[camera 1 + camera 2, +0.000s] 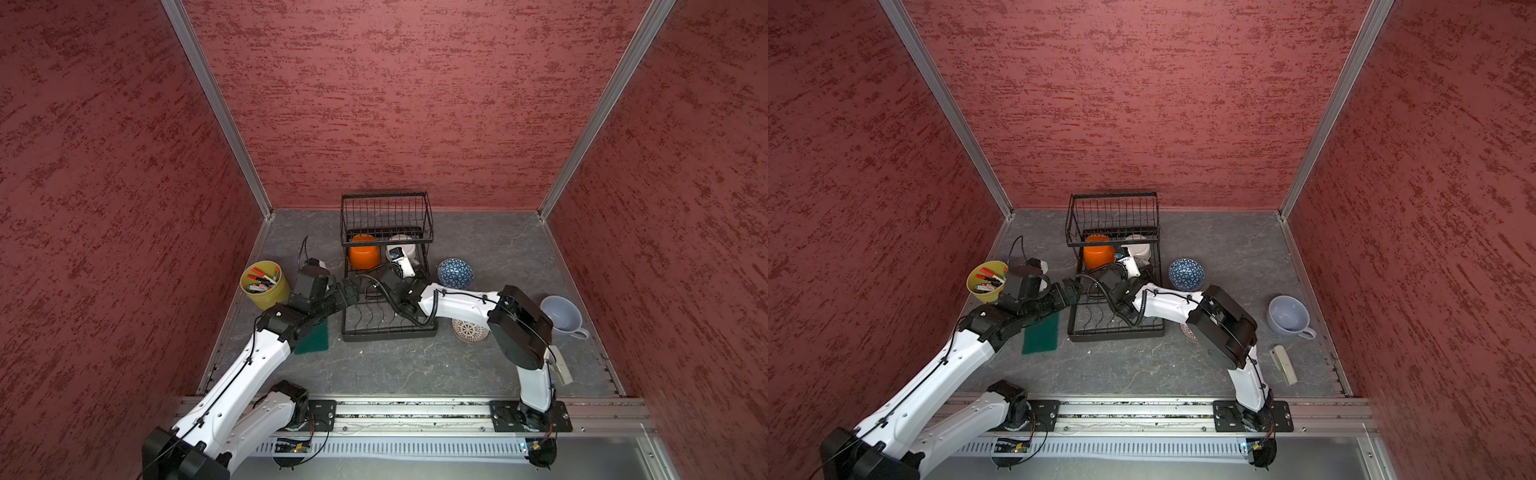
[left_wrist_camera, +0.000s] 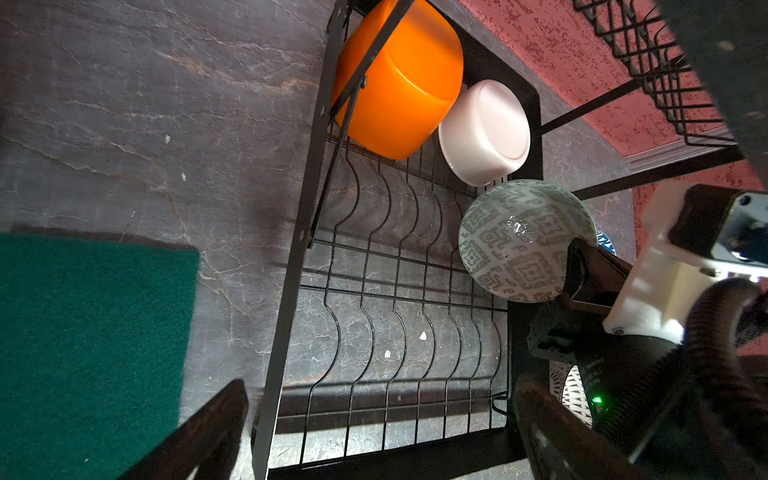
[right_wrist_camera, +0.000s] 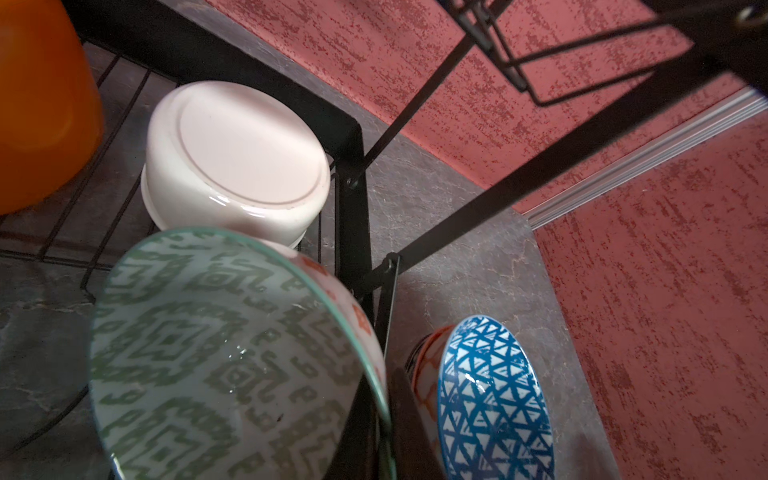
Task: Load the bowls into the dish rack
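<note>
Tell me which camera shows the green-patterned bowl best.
The left wrist view: the green-patterned bowl shows nearly whole, held by the right gripper. The right wrist view crops it; both top views mostly hide it under the right arm.

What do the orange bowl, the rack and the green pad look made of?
Orange bowl: probably glazed ceramic, smooth with glossy highlights.
Dish rack: thin metal wire, matte black coating.
Green pad: fibrous, felt-like or scouring material, dull and fuzzy.

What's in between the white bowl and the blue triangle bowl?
The black side frame of the dish rack. In the right wrist view the white bowl sits inside the rack and the blue bowl outside it, with the frame between them.
</note>
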{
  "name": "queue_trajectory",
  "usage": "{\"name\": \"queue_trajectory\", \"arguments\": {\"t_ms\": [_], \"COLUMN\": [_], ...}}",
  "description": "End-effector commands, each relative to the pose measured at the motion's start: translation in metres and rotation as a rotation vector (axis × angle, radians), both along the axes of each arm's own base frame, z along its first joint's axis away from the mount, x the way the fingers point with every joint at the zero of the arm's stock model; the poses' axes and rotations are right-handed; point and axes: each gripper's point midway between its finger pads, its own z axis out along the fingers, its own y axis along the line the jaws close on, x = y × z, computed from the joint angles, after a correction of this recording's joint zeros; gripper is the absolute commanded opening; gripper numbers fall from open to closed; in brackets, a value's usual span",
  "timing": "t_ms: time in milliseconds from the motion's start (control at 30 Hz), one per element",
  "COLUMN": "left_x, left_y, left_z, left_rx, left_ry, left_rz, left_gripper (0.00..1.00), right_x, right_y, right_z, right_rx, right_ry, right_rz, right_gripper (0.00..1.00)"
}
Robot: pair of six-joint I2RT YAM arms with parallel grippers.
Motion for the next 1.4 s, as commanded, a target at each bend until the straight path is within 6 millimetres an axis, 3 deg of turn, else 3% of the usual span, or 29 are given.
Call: {"name": "queue_trajectory", "arguments": {"t_ms": [0, 567, 1000, 1367], "left_x": [0.001, -0.007, -0.011, -0.011], "left_y": [0.000, -0.007, -0.013, -0.013], "left_z": [-0.003, -0.040, -0.050, -0.050], "left_rx": [-0.001, -0.030, -0.044, -0.048], "left_ry": [-0.001, 0.075, 0.087, 0.076], "left_rz": [-0.010, -0.027, -0.042, -0.041], "left_gripper": [0.99, 1.00, 1.00, 1.00], "right_x": [0.002, 0.017, 0.024, 0.028], "right_y": [-0.010, -0.007, -0.004, -0.001], "right_z": [0.012, 0.017, 0.024, 0.017], "right_rx": [0.008, -0.069, -0.124, -0.180], "right_ry": [-0.090, -0.160, -0.216, -0.233], "right_rz": [-0.074, -0.115, -0.140, -0.143], "right_gripper": [0.00, 0.00, 0.00, 0.00]}}
